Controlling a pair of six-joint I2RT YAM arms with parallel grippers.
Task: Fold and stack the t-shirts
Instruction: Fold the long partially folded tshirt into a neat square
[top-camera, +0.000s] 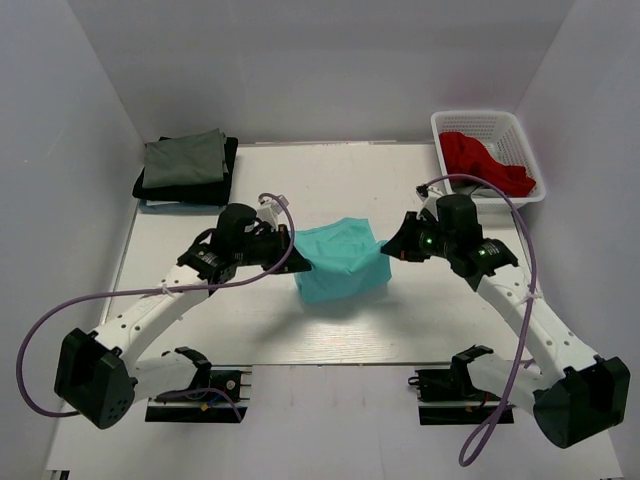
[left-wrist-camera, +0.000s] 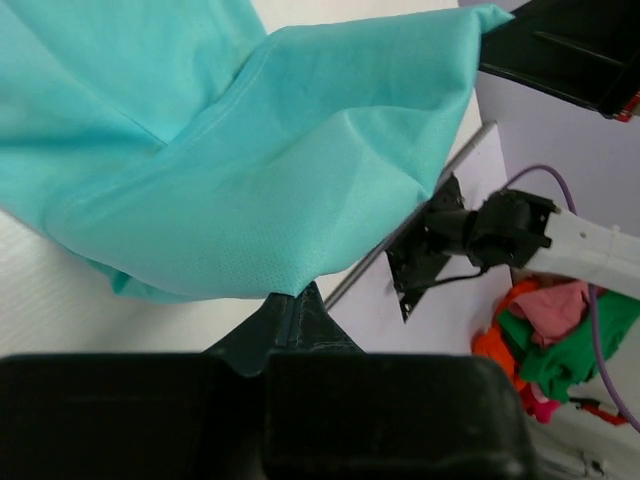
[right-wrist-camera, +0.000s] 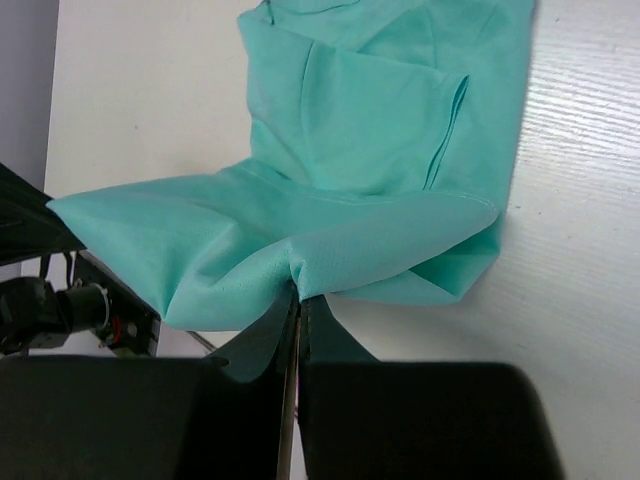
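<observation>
**Both grippers pinched shut on the teal t-shirt at mid-table**

In the top view the teal t-shirt (top-camera: 343, 262) sits at the middle of the table (top-camera: 450, 320), partly folded into a rough block, with a shadow under its 6 o'clock edge. The left gripper (top-camera: 288, 250) meets it at its 9 o'clock side and the right gripper (top-camera: 392, 245) at its 3 o'clock side, so the cloth spans the gap between them.

The left wrist view shows the left gripper (left-wrist-camera: 295, 305) with its fingers (left-wrist-camera: 312, 328) closed down to a point. No gap shows between them, and a low edge of the teal t-shirt (left-wrist-camera: 280, 170) is caught at their tips. The rest of the cloth billows away toward 12 o'clock.

In the right wrist view the right gripper (right-wrist-camera: 298, 300) has its fingers (right-wrist-camera: 335, 340) drawn together to a hairline slit. A bunched fold of the teal t-shirt (right-wrist-camera: 370, 150) is nipped between the tips. Beyond the pinch the cloth spreads toward 12 o'clock and lies on the tabletop.

At the table's 10 o'clock corner a folded grey-green t-shirt (top-camera: 185, 158) rests on top of a folded black t-shirt (top-camera: 229, 170). At the 2 o'clock corner a white lattice basket (top-camera: 500, 122) holds a crumpled red t-shirt (top-camera: 485, 162).
</observation>
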